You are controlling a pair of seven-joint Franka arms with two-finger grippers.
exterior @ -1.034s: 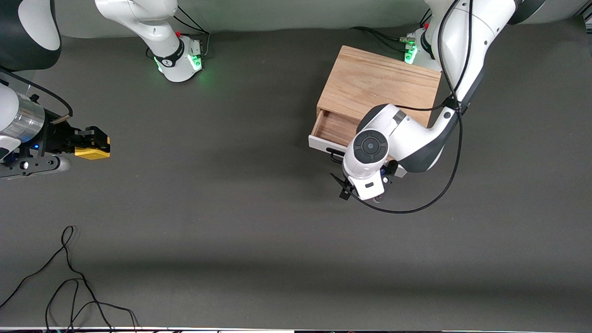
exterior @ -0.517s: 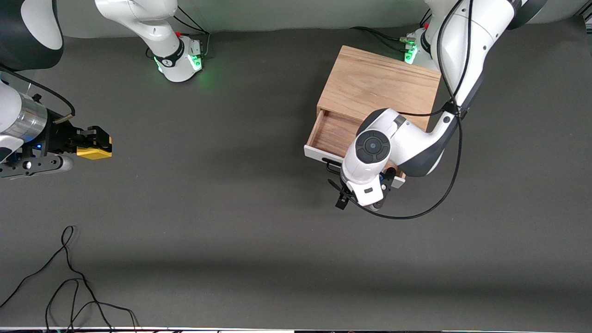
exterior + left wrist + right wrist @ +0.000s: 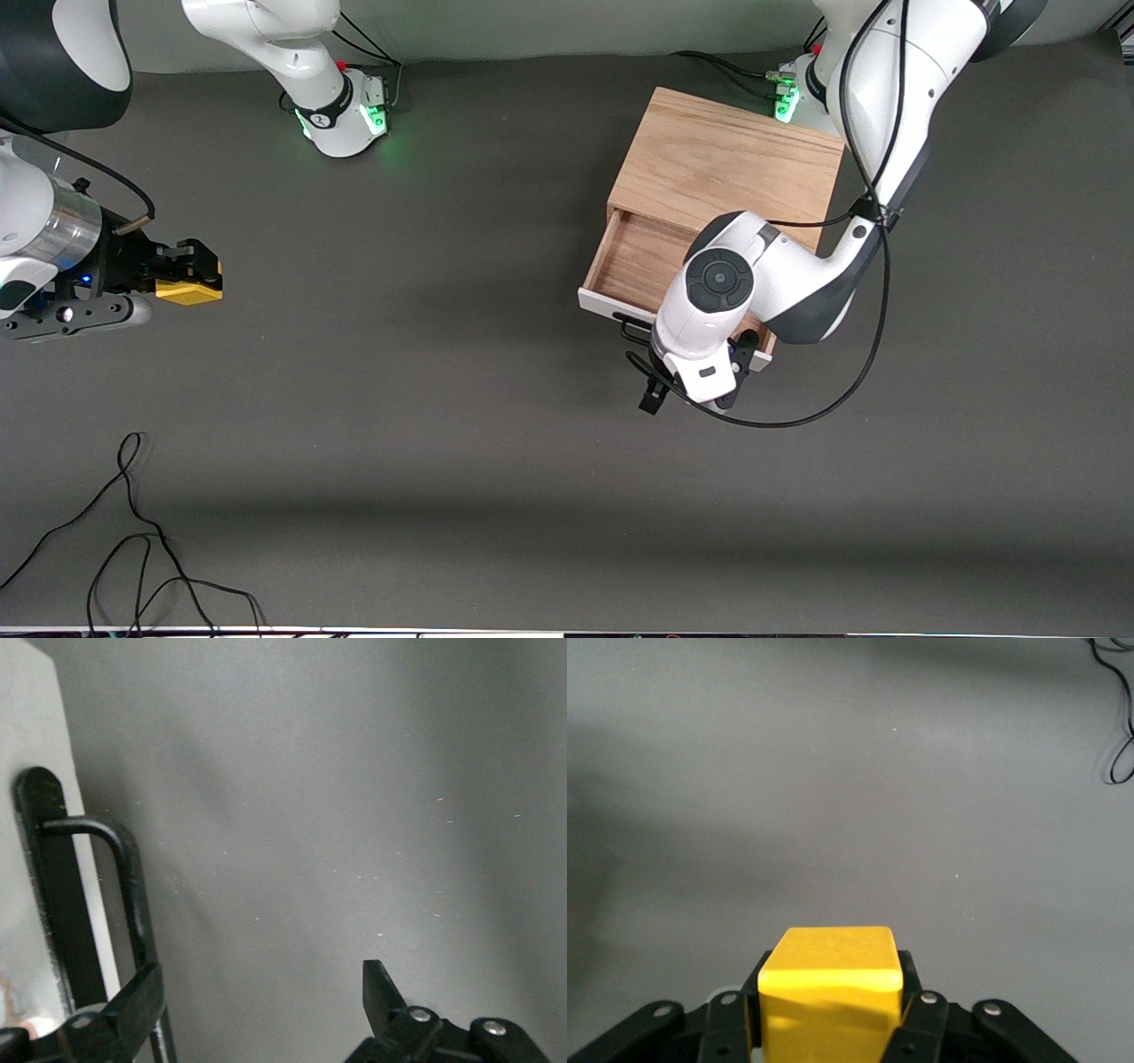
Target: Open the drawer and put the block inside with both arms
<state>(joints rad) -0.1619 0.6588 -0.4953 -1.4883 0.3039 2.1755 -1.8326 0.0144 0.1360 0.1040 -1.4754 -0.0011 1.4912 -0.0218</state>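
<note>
Yellow block (image 3: 831,979) clamped in right hand (image 3: 833,1010).

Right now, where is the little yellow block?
The yellow block is pinched in the right hand, up over bare table at the right arm's end, well away from the open drawer.

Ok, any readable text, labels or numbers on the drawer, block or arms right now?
None can be read.
Right arm's base band: a small white mark, too small to read.
Drawer, block: plain, no markings.
Wrist views: no text on either end effector.
</note>
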